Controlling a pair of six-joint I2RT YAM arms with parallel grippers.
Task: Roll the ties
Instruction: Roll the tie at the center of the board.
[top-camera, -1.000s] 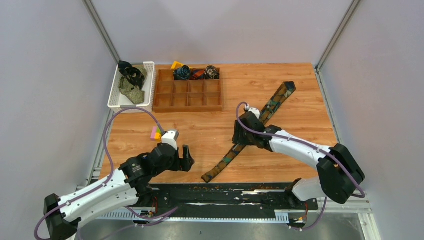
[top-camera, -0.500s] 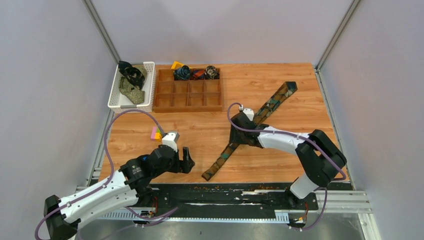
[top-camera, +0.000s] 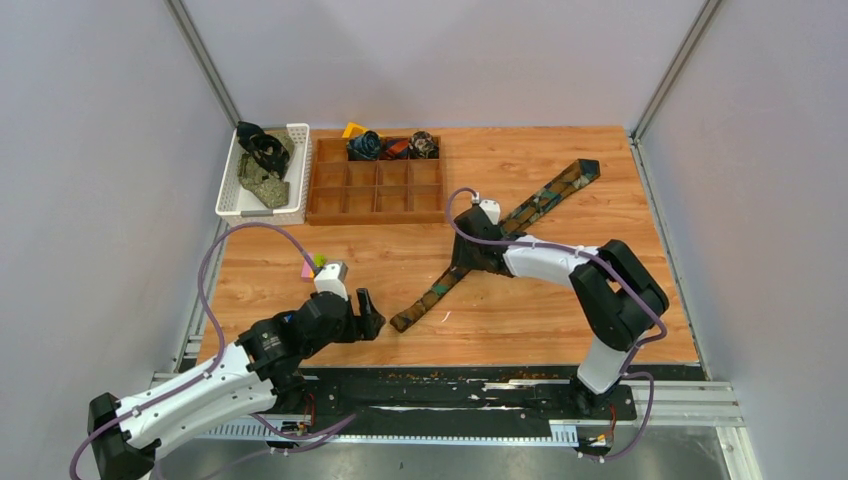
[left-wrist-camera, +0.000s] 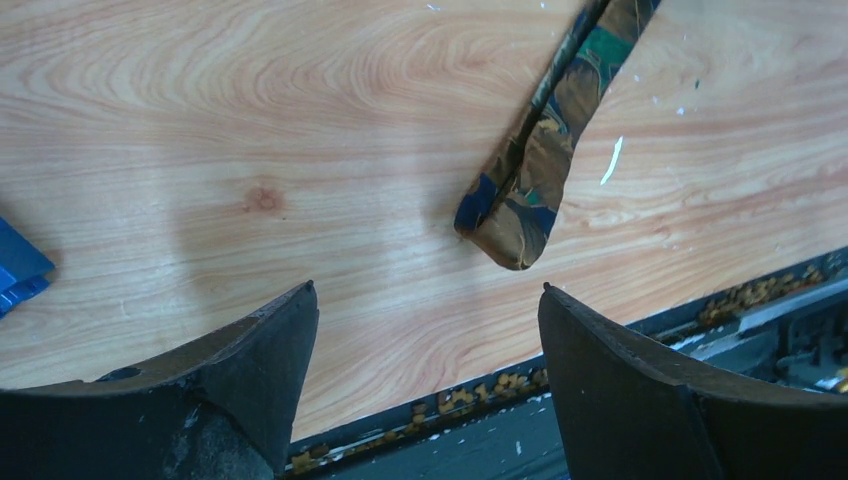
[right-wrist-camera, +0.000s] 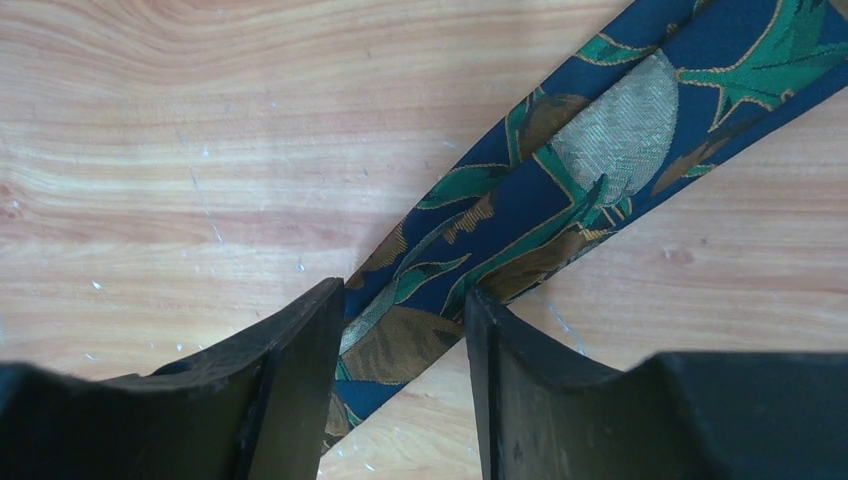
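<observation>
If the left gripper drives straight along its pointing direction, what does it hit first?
Likely the tie's narrow end, lying just ahead of the open left gripper; depth is unclear, so bare table might come first.

One flat tie (top-camera: 545, 200), three rolled ties (top-camera: 363, 146), one tray (top-camera: 376, 190), one basket (top-camera: 228, 203)

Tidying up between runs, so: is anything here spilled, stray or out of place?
Yes. Orange-brown crumbs litter the black rail along the near edge of the table, and small bright blocks sit loose on it near the left arm, outside the basket and the wooden tray.
</observation>
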